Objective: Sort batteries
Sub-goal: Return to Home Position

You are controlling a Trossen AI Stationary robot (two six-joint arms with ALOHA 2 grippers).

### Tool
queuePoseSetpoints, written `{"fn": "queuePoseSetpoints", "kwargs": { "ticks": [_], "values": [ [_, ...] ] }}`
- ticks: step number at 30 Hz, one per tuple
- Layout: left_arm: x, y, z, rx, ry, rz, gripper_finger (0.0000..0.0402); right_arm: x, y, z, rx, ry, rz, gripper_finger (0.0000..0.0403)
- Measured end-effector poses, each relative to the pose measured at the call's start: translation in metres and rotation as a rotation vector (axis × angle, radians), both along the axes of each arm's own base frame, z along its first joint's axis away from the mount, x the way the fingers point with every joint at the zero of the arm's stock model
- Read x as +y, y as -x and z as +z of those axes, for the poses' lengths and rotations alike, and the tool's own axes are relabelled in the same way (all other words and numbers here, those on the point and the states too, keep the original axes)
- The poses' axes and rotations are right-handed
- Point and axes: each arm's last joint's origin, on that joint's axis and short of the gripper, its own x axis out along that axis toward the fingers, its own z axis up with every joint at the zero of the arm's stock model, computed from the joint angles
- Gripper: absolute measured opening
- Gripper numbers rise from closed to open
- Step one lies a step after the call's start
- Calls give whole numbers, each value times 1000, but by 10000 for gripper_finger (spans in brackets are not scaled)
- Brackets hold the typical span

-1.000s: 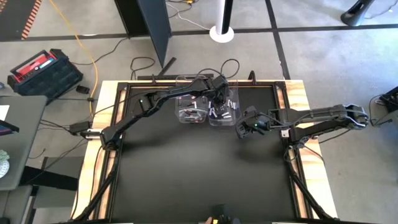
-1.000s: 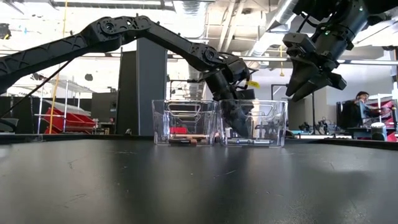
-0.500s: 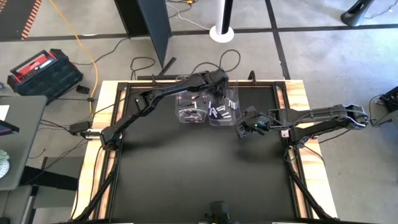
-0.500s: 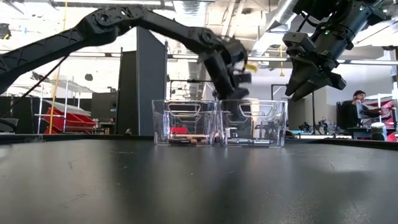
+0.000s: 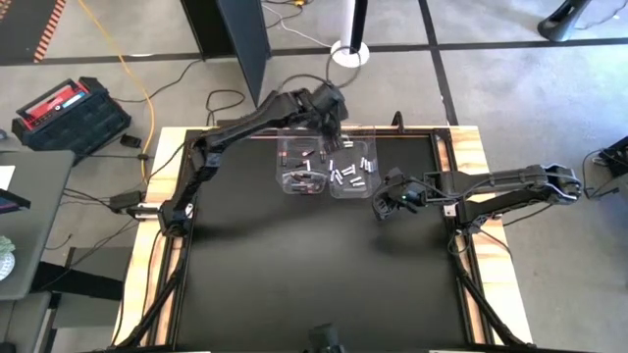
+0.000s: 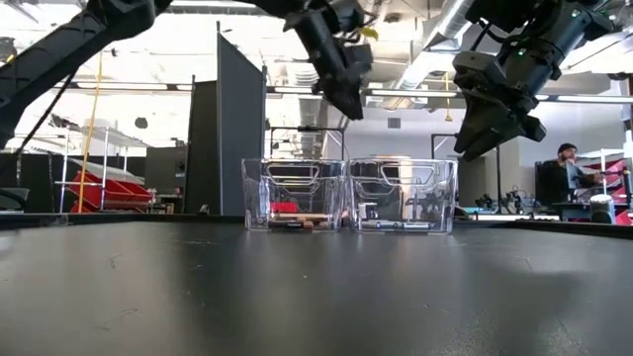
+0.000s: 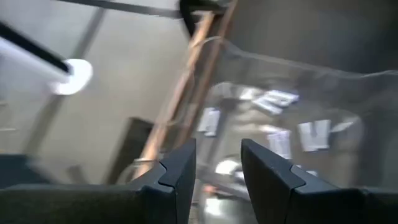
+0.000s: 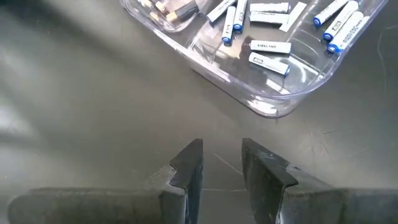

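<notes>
Two clear bins stand side by side at the far edge of the surface (image 5: 314, 279), walls touching.

- White batteries (image 5: 351, 170) (image 8: 268, 48) are scattered loose in the right bin (image 5: 371, 147) (image 6: 447, 193).
- Dark batteries (image 5: 304, 178) (image 8: 169, 7), some copper-toned, lie in the left bin (image 5: 285, 157) (image 6: 255, 193).
- Left gripper (image 5: 334, 120) (image 6: 351, 104) (image 7: 217, 152) is held high over the far side of the bins, near where they meet. Its fingers (image 7: 179, 174) are parted by a narrow gap, with nothing between them.
- Right gripper (image 5: 379, 210) (image 6: 480, 146) (image 8: 221, 152) hangs just right of the right bin, off the surface and tipped downward. Its fingers (image 8: 188, 168) are likewise slightly apart, with nothing gripped.
- A person (image 6: 569, 166) is seen seated far behind the surface, at the right of the low view.
</notes>
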Motion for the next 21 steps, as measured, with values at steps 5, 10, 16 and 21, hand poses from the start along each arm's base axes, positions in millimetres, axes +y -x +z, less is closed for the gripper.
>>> {"fn": "queuePoseSetpoints", "kwargs": {
  "ticks": [5, 10, 16, 21],
  "values": [
    [4, 22, 11, -56, 174, -109, 124, 0, 0, 0, 17, 39, 49, 127],
    [-12, 40, 8, -88, 171, -133, 124, 0, 0, 0, 33, 73, 93, 127],
    [-40, 84, -2, -239, 179, -85, 124, 0, 0, 0, 44, 90, 117, 127],
    [-76, 133, -10, -387, 146, -94, 124, 0, 0, 0, 63, 132, 172, 127]
  ]
}}
